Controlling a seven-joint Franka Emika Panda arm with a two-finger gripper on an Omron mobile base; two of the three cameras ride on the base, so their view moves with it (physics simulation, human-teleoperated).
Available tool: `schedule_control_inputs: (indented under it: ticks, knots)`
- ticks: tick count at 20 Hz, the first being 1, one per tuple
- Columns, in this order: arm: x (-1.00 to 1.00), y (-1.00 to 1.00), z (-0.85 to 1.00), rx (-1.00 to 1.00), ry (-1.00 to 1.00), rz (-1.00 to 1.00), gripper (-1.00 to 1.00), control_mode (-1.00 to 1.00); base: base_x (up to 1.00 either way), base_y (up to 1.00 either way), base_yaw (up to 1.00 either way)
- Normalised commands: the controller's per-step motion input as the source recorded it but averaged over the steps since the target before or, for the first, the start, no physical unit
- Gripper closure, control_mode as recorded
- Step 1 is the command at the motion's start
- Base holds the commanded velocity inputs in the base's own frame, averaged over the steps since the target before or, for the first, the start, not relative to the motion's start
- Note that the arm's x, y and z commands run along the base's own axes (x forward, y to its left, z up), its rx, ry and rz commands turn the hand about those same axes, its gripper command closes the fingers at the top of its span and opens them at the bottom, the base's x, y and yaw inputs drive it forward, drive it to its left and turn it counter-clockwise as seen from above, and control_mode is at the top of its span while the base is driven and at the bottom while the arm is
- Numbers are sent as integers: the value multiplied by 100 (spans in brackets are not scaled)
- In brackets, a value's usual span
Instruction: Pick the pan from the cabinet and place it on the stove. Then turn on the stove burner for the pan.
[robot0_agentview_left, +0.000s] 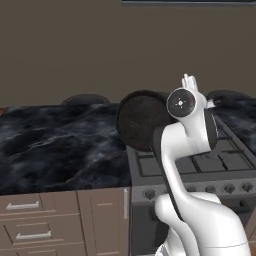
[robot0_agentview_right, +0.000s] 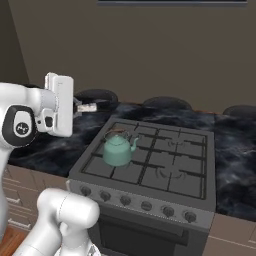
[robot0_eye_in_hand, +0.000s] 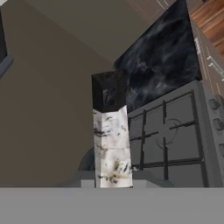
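Pan (robot0_agentview_left: 141, 121) held tilted above stove (robot0_agentview_left: 200, 165) left edge.

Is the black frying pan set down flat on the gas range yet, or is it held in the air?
In the air, tipped on edge: the round black frying pan shows its circular face above the dark grey gas range, beside the arm.

Pan (robot0_agentview_left: 141, 120) held up in air, tilted nearly on edge, round black face toward camera, above left edge of stove (robot0_agentview_left: 200, 165). Right part of pan hidden behind white arm (robot0_agentview_left: 187, 145). Handle and gripper hidden too, so grip can't be judged. Stove grates partly visible at right, row of knobs (robot0_agentview_left: 210, 189) along front. Dark marble counter (robot0_agentview_left: 60, 145) to left of stove. Brown drawers (robot0_agentview_left: 30, 220) w/ short silver handles below counter. Plain brown wall behind.
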Motion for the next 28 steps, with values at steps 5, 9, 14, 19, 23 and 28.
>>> schedule_control_inputs:
  ticks: [5, 9, 14, 19, 23, 28]
  knots:
    - [0, 0, 0, 0, 0, 0, 100, 100, 17, -32, 0]
    - [0, 0, 0, 0, 0, 0, 100, 100, 33, -7, 0]
    - [0, 0, 0, 0, 0, 0, 100, 100, 32, 0, 0]
    - [0, 0, 0, 0, 0, 0, 100, 100, 2, 0, 0]
    - [0, 0, 0, 0, 0, 0, 100, 100, 0, 0, 0]
    - [0, -15, 0, 0, 0, -1, 100, -100, 0, 0, 0]
